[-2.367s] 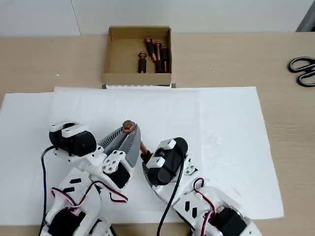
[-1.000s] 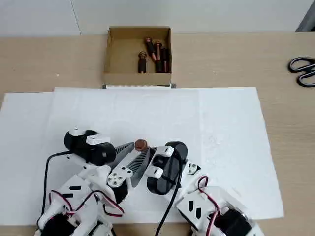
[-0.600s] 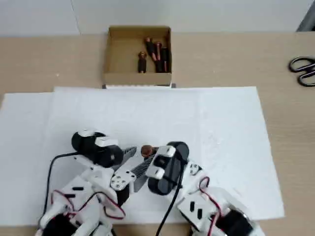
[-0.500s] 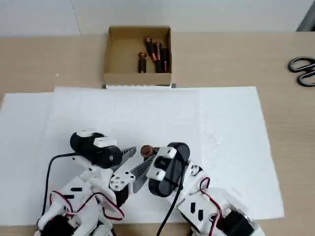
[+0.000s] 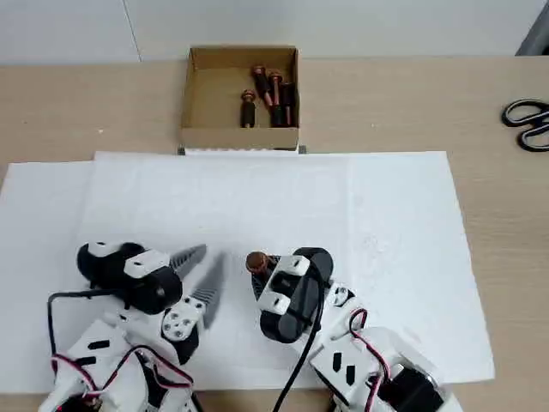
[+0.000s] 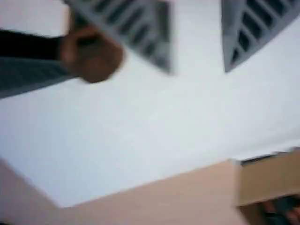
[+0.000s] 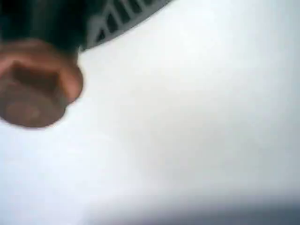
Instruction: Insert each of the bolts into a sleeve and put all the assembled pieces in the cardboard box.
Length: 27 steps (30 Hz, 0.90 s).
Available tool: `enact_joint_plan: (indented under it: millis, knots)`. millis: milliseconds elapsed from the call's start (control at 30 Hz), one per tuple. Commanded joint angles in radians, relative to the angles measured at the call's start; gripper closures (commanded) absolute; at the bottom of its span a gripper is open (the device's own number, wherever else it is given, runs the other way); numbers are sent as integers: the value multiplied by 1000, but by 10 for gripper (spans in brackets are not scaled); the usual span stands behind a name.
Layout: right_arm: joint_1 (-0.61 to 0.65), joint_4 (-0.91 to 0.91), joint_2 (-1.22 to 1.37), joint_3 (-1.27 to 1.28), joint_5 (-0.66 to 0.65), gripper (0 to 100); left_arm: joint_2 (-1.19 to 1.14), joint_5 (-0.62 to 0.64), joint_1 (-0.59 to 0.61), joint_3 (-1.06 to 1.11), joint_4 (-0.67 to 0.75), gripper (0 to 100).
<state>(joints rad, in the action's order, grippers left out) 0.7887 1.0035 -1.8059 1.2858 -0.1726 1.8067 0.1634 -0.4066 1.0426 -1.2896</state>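
l fingers backed off bolt, white sheet over wood table

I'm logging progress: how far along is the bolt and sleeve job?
Done: several assembled pieces lie in the cardboard box. In hand: the right hand holds a bolt seated in a black sleeve; the left hand is open beside it. Left: boxing that piece.

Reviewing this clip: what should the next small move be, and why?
Probably the right tool should lift and carry its bolt toward the cardboard box. It appears to grip the copper-headed bolt alone, since the left tool stands open and apart from it. Other assembled pieces already lie in the box.
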Motion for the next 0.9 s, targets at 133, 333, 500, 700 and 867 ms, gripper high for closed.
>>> enact_joint_plan:
  millis: [133, 333, 500, 700, 867]
  knots:
    - [-113, -7, -5, -38, 0, 996, 6, -176, 302, 93, 83, 994]
    - [-234, -16, -5, 25, 3, 996, 6, -199, 486, 421, 273, 994]
    - [-361, -82, -7, 97, 51, 996, 6, -199, 503, 619, 445, 994]
    - [-380, -234, -4, 178, 138, 996, 6, -193, 497, 638, 466, 994]
    - [-383, -387, 81, 172, 135, 996, 6, -195, 496, 638, 402, 994]
